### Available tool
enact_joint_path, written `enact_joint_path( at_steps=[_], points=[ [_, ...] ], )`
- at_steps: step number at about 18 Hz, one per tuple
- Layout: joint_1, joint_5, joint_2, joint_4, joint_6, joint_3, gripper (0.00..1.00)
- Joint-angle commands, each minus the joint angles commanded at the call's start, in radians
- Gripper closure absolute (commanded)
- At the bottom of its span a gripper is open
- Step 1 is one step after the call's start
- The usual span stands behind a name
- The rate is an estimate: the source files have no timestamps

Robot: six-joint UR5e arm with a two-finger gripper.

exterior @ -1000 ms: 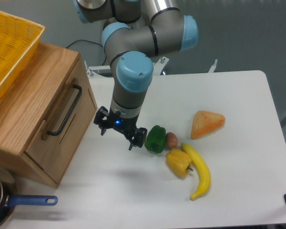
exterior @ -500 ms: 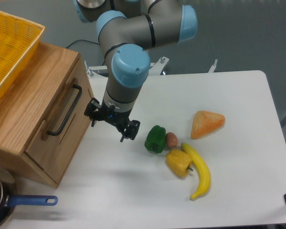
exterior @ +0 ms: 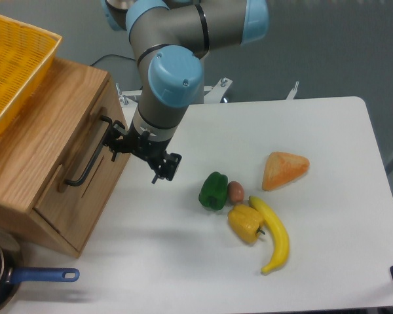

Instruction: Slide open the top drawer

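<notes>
The top drawer (exterior: 78,190) is a light-oak front panel in the wooden cabinet at the left, sitting flush with the cabinet body. Its long black bar handle (exterior: 88,152) runs diagonally down the panel. My gripper (exterior: 134,169) hangs open just right of the panel with nothing between its fingers. The left finger (exterior: 112,142) is close beside the upper end of the handle; I cannot tell whether they touch. The right finger (exterior: 166,166) stands over the white table.
A yellow mesh basket (exterior: 13,65) sits on top of the cabinet. A green pepper (exterior: 213,190), a small brown item (exterior: 236,191), a yellow pepper (exterior: 244,222), a banana (exterior: 277,237) and an orange wedge (exterior: 285,169) lie to the right. A blue-handled pan (exterior: 6,278) is at bottom left.
My gripper has moved left and slightly up, away from the green pepper and toward the drawer handle. It stayed open. The drawer has not moved.
</notes>
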Motion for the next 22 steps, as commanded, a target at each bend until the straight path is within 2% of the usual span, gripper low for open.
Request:
enact_joint_path(
  at_steps=[8, 22],
  points=[
    [-0.038, 0.000, 0.014, 0.000, -0.015, 0.002, 0.00],
    [-0.060, 0.023, 0.009, 0.000, -0.031, -0.009, 0.00]
  ],
)
